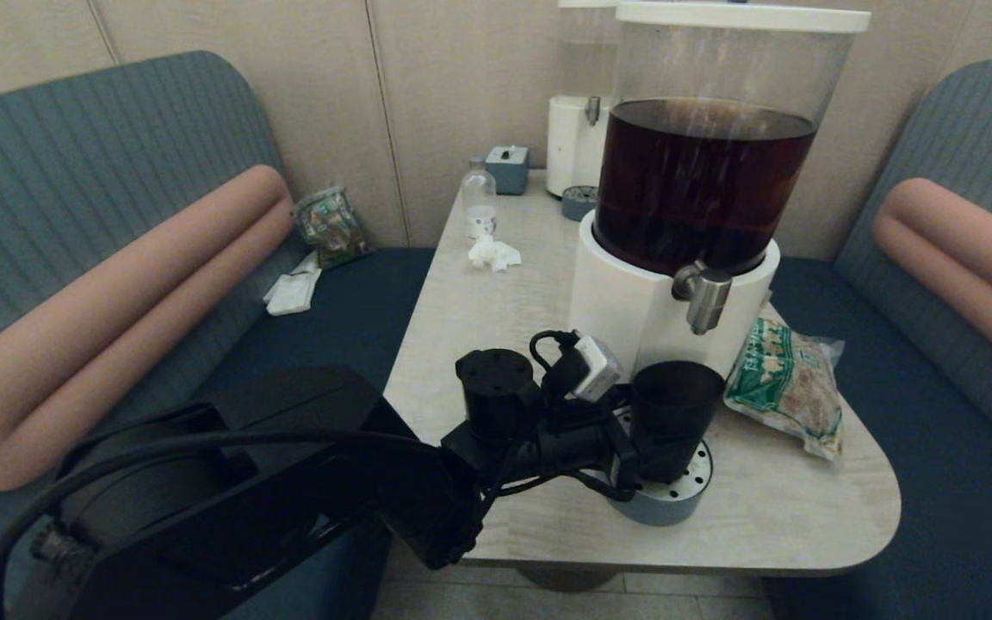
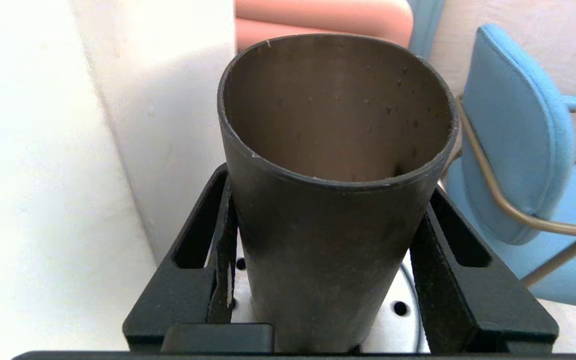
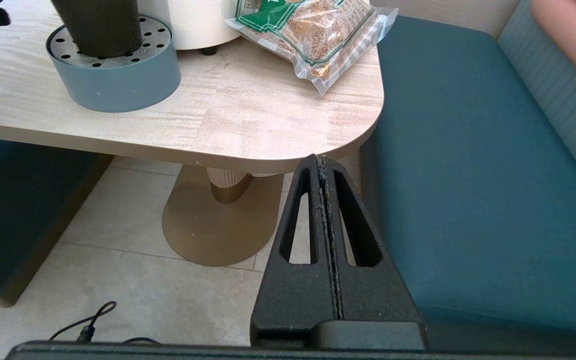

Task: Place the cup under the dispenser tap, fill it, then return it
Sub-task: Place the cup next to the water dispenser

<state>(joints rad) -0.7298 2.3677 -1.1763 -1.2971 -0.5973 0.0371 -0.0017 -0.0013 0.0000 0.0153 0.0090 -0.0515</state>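
The dark tumbler cup [image 1: 675,400] stands upright on a round grey perforated drip tray [image 1: 677,504] at the foot of the big white-based dispenser [image 1: 634,301] of dark brown liquid. The silver dispenser tap [image 1: 703,300] hangs above the cup's rim, slightly to its right. My left gripper [image 1: 644,441] reaches in from the left, shut on the cup [image 2: 328,240]; both fingers [image 2: 220,240] press its sides, and it looks empty inside. My right gripper [image 3: 320,164] is parked low beside the table's front right corner, shut with nothing in it.
A green snack bag [image 1: 784,383] lies right of the dispenser near the table edge. Farther back are a small clear bottle [image 1: 479,202], a crumpled tissue [image 1: 493,252], a grey box [image 1: 509,168] and a second pale dispenser [image 1: 578,129]. Benches flank the table [image 1: 771,525].
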